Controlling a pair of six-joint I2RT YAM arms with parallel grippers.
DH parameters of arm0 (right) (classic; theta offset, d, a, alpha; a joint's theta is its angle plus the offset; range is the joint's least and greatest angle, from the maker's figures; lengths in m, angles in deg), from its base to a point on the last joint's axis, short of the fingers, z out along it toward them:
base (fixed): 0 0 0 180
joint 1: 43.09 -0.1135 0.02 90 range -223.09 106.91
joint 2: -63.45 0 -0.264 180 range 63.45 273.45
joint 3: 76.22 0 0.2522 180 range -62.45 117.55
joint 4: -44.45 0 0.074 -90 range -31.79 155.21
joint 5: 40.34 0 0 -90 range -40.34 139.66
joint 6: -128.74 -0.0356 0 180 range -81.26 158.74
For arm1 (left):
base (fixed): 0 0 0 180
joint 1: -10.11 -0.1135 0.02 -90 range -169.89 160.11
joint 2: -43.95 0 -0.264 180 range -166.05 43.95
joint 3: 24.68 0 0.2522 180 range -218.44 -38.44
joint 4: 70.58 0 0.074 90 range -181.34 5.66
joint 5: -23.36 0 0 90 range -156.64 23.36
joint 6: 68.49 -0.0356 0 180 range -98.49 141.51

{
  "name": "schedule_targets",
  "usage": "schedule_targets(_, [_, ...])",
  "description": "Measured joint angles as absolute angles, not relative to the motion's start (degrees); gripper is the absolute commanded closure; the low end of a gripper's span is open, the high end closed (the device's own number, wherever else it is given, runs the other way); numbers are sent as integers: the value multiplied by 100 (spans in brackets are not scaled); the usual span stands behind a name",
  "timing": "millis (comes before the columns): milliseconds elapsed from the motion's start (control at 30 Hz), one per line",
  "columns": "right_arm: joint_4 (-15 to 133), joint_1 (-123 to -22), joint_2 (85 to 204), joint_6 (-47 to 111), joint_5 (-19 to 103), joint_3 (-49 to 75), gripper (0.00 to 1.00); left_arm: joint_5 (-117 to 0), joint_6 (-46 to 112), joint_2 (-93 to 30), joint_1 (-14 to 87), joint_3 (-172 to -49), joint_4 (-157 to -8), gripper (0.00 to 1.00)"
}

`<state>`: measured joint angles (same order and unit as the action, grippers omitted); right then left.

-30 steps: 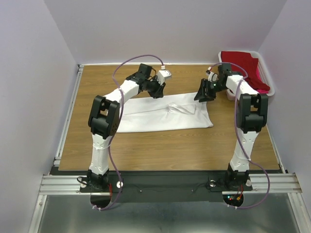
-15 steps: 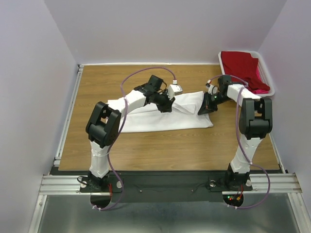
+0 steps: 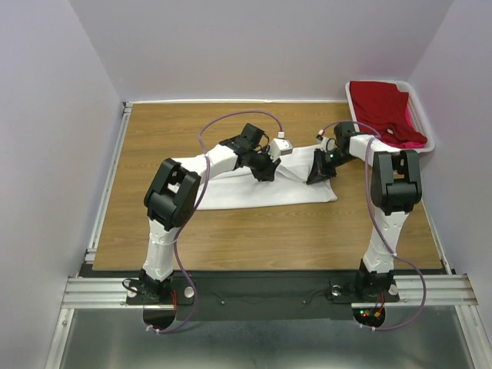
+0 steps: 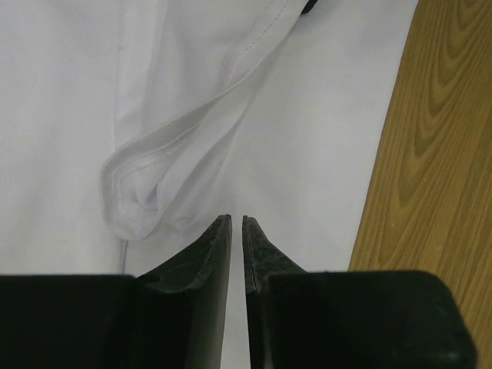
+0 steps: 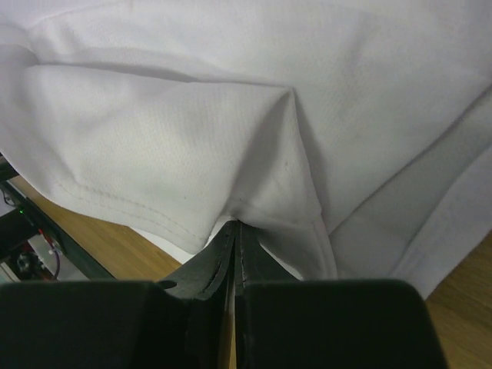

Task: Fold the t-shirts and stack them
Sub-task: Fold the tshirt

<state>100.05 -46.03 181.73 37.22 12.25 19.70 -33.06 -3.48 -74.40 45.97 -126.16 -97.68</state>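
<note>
The large white t-shirt [image 3: 231,192] lies spread across the middle of the wooden table, its far edge folded forward over itself. My left gripper [image 3: 267,171] is low over the fold. In the left wrist view its jaws [image 4: 237,219] stand a narrow slit apart with no cloth between them, and a rolled hem [image 4: 138,192] lies just to their left. My right gripper [image 3: 317,175] is shut on a pinched peak of the white shirt [image 5: 192,115], which bunches at the fingertips [image 5: 235,224]. The deep red shirt [image 3: 382,104] and the pink shirt [image 3: 415,138] lie in the basket.
The white plastic basket [image 3: 427,146] stands at the table's far right corner, beside the right arm. Bare wood [image 3: 269,231] runs in front of the shirt to the near edge. A metal rail [image 3: 108,184] lines the table's left side.
Both grippers have moved nearer, drawing the shirt's far edge forward over its body. The left gripper has shifted to the right.
</note>
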Motion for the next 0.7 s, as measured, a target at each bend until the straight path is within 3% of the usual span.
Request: schedule_targets(700, [9614,-4662,18837,3237,552,2833,83,-3555,-350,-7549,4599,-12514,-9781,77])
